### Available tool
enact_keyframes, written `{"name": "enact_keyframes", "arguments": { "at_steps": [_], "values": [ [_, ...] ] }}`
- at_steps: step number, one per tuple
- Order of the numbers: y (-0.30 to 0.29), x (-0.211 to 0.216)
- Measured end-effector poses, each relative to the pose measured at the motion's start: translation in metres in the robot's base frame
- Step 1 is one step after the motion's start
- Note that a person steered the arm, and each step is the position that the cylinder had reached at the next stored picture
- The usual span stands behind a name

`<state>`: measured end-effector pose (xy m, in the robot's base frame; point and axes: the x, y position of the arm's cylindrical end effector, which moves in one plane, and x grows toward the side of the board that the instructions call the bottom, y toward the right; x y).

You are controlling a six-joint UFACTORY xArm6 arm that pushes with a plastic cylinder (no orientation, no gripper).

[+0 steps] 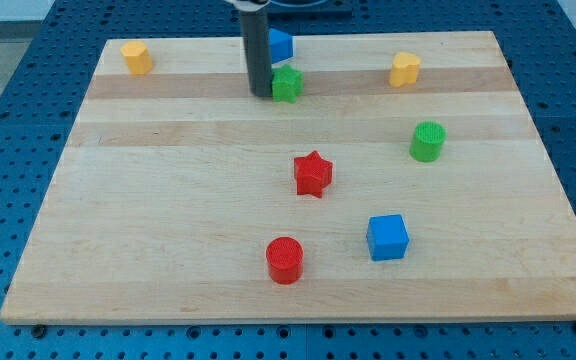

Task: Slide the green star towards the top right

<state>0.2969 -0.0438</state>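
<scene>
While the green star (287,84) sat near the table's (168,250) top edge, just below the blue block (281,44), my tip (260,94), having no jaws, touched its left side, seemingly mid-push; next needed rightward, upward sliding.

Green star (287,85) & cyl (428,141), red star (313,174), blue cube (387,237), pale striped wood board (168,200).

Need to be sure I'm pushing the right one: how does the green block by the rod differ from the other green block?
The green star has a notched, pointed outline; the green cylinder is round and smooth. The star sits near the view's top centre, right beside my tip, which is on its left; the cylinder stands apart toward the view's right, with nothing near it. Both are the same green and rest on the wooden board.
</scene>
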Motion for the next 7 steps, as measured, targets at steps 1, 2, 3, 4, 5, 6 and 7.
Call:
{"name": "enact_keyframes", "arguments": {
  "at_steps": [1,2,3,4,5,6,7],
  "values": [
    [0.022,-0.027],
    [0.023,-0.044],
    [0.008,-0.047],
    [0.000,-0.047],
    [0.000,-0.041],
    [0.001,-0.022],
    [0.001,-0.022]
  ]
}}
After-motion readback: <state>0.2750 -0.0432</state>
